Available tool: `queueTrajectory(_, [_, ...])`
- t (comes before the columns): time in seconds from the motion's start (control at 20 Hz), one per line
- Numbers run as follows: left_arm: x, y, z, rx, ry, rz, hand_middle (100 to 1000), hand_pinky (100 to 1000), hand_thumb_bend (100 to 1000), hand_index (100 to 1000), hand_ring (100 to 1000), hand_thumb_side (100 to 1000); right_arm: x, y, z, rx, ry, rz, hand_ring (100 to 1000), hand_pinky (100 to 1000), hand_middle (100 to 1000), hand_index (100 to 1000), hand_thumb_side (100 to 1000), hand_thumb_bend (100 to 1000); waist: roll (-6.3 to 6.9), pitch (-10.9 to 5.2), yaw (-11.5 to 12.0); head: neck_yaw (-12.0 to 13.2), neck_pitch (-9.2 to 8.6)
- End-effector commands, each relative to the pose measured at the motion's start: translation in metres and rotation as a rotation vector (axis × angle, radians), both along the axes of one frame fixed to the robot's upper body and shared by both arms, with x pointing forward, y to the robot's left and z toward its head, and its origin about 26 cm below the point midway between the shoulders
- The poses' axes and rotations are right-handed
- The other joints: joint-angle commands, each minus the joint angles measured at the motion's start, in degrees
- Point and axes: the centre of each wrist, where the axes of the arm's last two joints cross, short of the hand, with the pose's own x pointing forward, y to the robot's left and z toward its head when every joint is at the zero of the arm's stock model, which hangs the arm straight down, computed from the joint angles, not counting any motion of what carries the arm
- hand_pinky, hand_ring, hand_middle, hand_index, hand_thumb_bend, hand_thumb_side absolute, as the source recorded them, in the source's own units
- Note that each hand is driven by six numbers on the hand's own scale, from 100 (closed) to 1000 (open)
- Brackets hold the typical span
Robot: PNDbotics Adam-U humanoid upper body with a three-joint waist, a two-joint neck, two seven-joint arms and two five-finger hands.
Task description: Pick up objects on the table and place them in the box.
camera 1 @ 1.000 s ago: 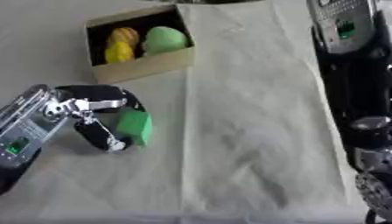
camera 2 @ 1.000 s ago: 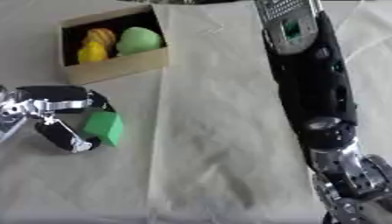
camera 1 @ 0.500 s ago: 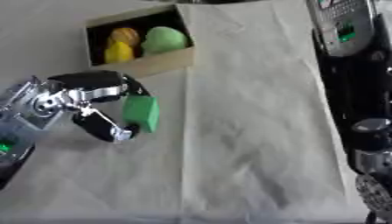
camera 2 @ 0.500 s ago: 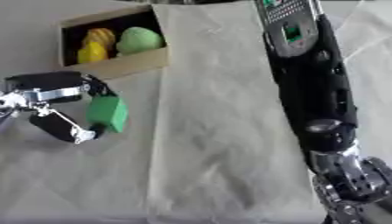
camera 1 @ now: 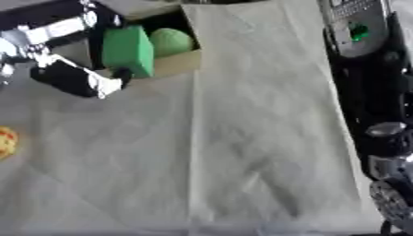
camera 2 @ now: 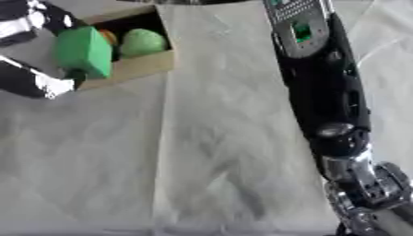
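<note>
— Since the earlier frame, left hand (camera 1: 68, 69) has carried the green block (camera 1: 127, 50) up from the cloth (camera 1: 242, 138) to the box (camera 2: 141, 64).

— Grip?

— Fingers and thumb clamped on the block, held over the box's near wall. Green fruit (camera 2: 144, 42) inside. Right hand (camera 2: 375, 193) high at right; fingers unclear.

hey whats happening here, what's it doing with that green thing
The robot's left hand is holding a green block at the front edge of the cardboard box, about to put it in. A light green rounded object already lies in the box. A small yellowish object sits on the table's left edge. The right hand is idle at the upper right.
</note>
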Motion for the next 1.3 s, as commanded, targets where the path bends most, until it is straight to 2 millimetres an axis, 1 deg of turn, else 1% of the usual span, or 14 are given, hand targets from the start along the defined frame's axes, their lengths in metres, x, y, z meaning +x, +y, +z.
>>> queueTrajectory(0.05, [0.030,0.003,0.004,-0.054,0.015,0.044,589,808,100,693,805,249,-0.007,0.004,0.013,-0.005,-0.047,0.013,788,704,713,908,420,100,-0.24,-1.35,-0.3,0.3,0.24])
queueTrajectory(0.2, [0.058,0.006,-0.006,-0.074,0.030,0.099,596,831,100,700,815,245,-0.007,0.005,0.015,-0.004,-0.053,0.019,789,705,714,907,420,100,-0.41,-0.97,-1.0,0.6,0.24])
queueTrajectory(0.35, [0.080,0.010,-0.021,-0.085,0.049,0.169,608,843,100,713,825,242,-0.009,0.008,0.020,-0.003,-0.070,0.027,790,706,715,907,420,100,-0.61,-0.37,-1.7,1.0,-0.02])
queueTrajectory(0.55, [0.098,0.014,-0.043,-0.062,0.063,0.203,622,847,100,736,834,234,-0.013,0.010,0.028,0.003,-0.104,0.036,791,708,716,907,423,100,-0.92,0.41,-2.3,1.9,-0.64])
queueTrajectory(0.8, [0.110,0.018,-0.065,-0.020,0.037,0.276,632,844,100,744,835,207,-0.016,0.016,0.032,0.005,-0.117,0.057,791,708,716,907,423,100,-1.19,1.10,-2.8,3.7,-1.78])
queueTrajectory(0.85, [0.112,0.019,-0.070,-0.016,0.032,0.296,641,846,100,766,841,204,-0.016,0.017,0.032,0.006,-0.118,0.062,790,708,716,907,423,100,-1.24,1.20,-2.9,3.9,-1.99])
queueTrajectory(0.9, [0.114,0.020,-0.074,-0.012,0.028,0.313,684,854,100,820,862,197,-0.016,0.017,0.032,0.007,-0.118,0.063,790,708,715,907,422,100,-1.28,1.27,-3.0,4.1,-2.09])
queueTrajectory(0.95, [0.115,0.021,-0.079,-0.005,0.027,0.324,747,872,100,883,894,183,-0.016,0.016,0.032,0.007,-0.117,0.062,790,708,715,907,422,100,-1.29,1.31,-3.0,4.1,-2.11])
queueTrajectory(1.05, [0.116,0.023,-0.082,0.016,0.017,0.333,813,913,100,960,945,147,-0.016,0.015,0.031,0.007,-0.112,0.058,789,708,714,906,421,100,-1.31,1.33,-3.0,4.1,-1.99])
queueTrajectory(1.1, [0.116,0.023,-0.081,0.029,0.005,0.334,833,927,138,981,964,197,-0.016,0.015,0.031,0.006,-0.109,0.056,789,707,714,906,421,100,-1.31,1.32,-3.0,4.1,-1.90])
queueTrajectory(1.2, [0.116,0.023,-0.076,0.054,-0.032,0.328,858,952,261,1000,992,257,-0.015,0.014,0.029,0.005,-0.101,0.054,788,707,713,906,421,100,-1.23,1.25,-2.9,4.1,-1.66])
queueTrajectory(1.25, [0.115,0.023,-0.072,0.066,-0.056,0.324,858,957,327,1000,996,306,-0.014,0.013,0.028,0.005,-0.097,0.053,788,706,712,906,421,100,-1.17,1.19,-2.9,4.0,-1.55])
queueTrajectory(1.3, [0.114,0.022,-0.069,0.076,-0.075,0.322,858,957,337,1000,996,317,-0.014,0.013,0.027,0.006,-0.094,0.052,788,706,712,906,421,100,-1.13,1.14,-2.8,3.9,-1.48])
